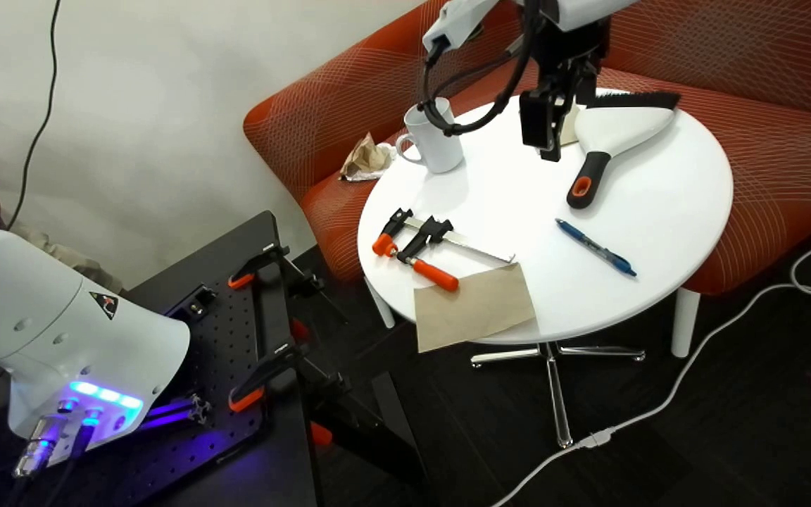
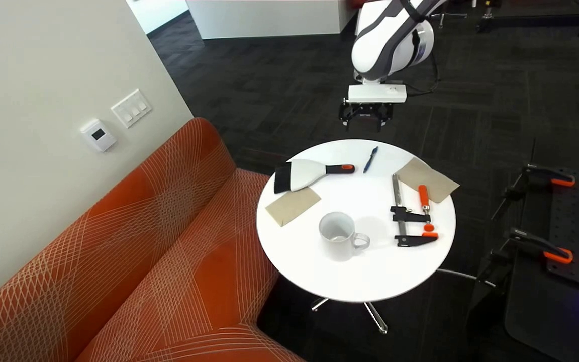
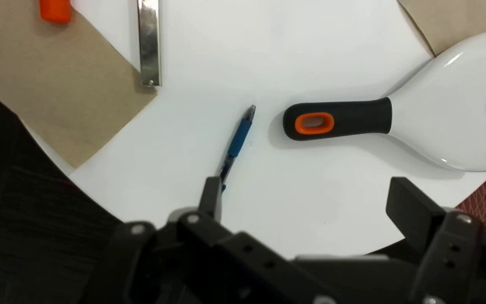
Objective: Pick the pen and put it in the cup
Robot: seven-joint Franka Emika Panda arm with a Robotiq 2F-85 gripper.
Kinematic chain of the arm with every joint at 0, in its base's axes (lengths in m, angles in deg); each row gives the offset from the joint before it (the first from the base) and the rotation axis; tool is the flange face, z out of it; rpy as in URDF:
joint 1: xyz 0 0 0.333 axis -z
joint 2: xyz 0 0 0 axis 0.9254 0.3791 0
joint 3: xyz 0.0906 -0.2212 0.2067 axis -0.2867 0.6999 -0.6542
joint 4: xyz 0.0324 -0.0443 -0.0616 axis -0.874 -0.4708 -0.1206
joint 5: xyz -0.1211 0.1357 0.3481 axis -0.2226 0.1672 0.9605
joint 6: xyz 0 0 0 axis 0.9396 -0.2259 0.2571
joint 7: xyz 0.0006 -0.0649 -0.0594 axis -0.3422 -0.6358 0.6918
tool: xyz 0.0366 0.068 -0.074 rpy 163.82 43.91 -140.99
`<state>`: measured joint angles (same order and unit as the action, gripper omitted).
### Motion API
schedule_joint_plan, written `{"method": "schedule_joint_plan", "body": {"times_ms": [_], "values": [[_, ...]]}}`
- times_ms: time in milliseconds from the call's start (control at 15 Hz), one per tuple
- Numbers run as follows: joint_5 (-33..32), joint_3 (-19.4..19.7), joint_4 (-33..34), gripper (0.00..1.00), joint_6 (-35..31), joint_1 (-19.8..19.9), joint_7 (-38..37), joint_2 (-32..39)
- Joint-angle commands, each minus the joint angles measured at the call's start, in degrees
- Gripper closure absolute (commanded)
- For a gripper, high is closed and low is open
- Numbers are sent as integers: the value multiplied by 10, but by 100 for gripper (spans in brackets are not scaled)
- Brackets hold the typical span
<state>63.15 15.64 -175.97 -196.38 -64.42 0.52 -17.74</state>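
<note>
Your black two-fingered gripper (image 3: pixel 305 192) gapes | slim blue pen (image 3: pixel 238 141) lies on round white table (image 2: pixel 370 201) | white cylindrical cup (image 1: pixel 441 144) stands upright

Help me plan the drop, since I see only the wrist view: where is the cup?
Observer: In both exterior views, the cup stands across the round table from the pen.
Operator: And its handle?
Observer: In an exterior view, it points to the side where the clamp lies.
Operator: The gripper hides one end of the pen from me; is that end on the tabletop?
Observer: Yes, in both exterior views it lies there, short of the rim.
</note>
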Motion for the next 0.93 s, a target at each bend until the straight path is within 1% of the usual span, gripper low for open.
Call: {"method": "schedule_joint_plan", "body": {"times_ms": [0,67,333,467,667,867], "values": [[0,1,2,0,1,0,0,0],[-8,14,0,0,-8,-9,-25,-1],[2,22,17,0,-2,1,-56,18],[0,31,24,0,-1,-1,-84,31],[-4,41,42,0,-8,-3,-126,61],[-6,46,66,0,-2,0,-157,93]]}}
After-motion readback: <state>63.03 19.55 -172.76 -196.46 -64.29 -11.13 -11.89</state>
